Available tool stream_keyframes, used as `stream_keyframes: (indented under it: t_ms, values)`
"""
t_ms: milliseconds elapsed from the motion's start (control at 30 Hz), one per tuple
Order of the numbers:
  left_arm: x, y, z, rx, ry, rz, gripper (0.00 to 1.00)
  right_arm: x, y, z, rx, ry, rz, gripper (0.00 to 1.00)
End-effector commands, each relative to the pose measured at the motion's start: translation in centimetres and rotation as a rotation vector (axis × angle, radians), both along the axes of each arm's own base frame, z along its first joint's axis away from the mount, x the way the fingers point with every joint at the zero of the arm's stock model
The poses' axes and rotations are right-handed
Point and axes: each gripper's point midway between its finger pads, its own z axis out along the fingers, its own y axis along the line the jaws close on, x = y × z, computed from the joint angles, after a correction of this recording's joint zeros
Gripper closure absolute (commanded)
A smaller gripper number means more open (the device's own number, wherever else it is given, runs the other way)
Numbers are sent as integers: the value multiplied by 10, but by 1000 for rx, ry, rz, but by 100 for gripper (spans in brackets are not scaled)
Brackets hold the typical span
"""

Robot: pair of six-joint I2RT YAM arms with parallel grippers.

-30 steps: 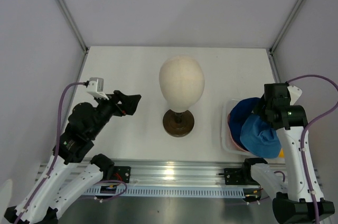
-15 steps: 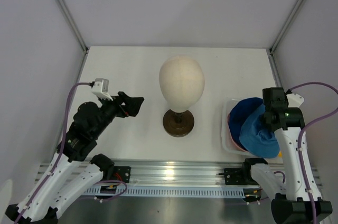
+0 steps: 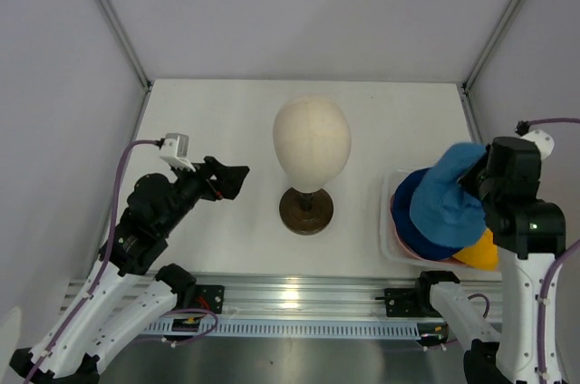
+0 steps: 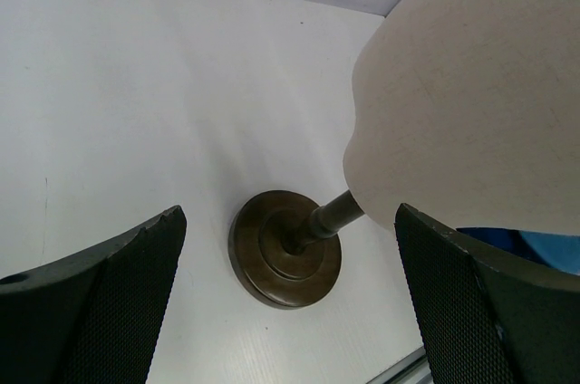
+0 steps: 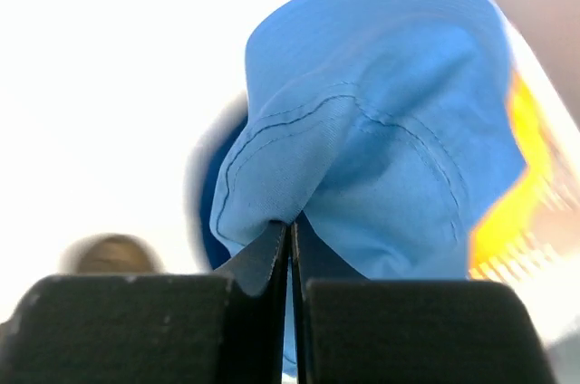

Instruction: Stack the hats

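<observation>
Two arms work over a white worktop point(image 3: 213, 121).

Top view: the left gripper point(image 3: 228, 179) is left of the mannequin head point(image 3: 312, 141), its jaws wide apart and holding nothing. The head stands upright on its dark round base point(image 3: 305, 210) at mid-worktop. At the right edge, the light blue hat point(image 3: 447, 198) hangs from the right arm's wrist above the white basket point(image 3: 386, 212). The hat's long axis runs far to near, the far end leaning slightly right. It overlaps the navy hat point(image 3: 406, 216) and the yellow hat point(image 3: 480, 253) below. This view hides the gripping point.

Left wrist view: both fingers point(image 4: 100, 312) frame the base from either side, well apart, with blue fabric at the right margin.

Right wrist view: the right gripper point(image 5: 290, 239) is closed, pinching a fold of the light blue hat. The crown extends away from the camera. Only here is the pinch itself visible.
</observation>
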Motion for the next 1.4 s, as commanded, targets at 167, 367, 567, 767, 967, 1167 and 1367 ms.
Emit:
stream_keyframes:
  t_ms: [167, 367, 567, 767, 967, 1167, 1367]
  values:
    - [1, 10, 19, -4, -59, 49, 1, 64, 92, 170, 134, -456, 562, 100]
    - [3, 15, 29, 3, -83, 70, 1, 68, 140, 254, 233, -663, 831, 100]
    - [4, 14, 34, 5, -89, 70, 0, 42, 184, 300, 367, -767, 1129, 100]
    - [5, 14, 40, -5, -104, 73, 0, 3, 211, 339, 478, -855, 1421, 100]
    - [4, 11, 47, -14, -114, 59, 0, 12, 214, 358, 536, -877, 1426, 100]
    - [4, 11, 52, -32, -124, 58, 0, 11, 245, 352, 611, -837, 1526, 100]
    - [3, 10, 58, -39, -128, 49, 1, 15, 286, 343, 690, -761, 1617, 100]
